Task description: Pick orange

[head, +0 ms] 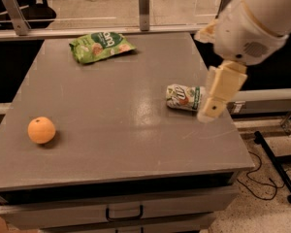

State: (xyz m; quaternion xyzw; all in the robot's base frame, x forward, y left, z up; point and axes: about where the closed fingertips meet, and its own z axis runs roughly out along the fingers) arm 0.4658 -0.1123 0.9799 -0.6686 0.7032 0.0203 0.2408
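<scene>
Orange [41,130] resting at the near left of the grey counter [116,144]. My tool [209,111] hangs at the right side of the counter, its cream tip overlapping the right end of 1 soda can [183,97] that lies on its side. Whether they touch, I cannot tell; my tool is open. Tool and orange are well apart. 1 green snack bag [101,45] lies flat at the far side, left of centre. 2 drawer handles show below the near edge.

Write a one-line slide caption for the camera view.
Gripper over the table's right side, beside a fallen can; orange lies far left.
</scene>
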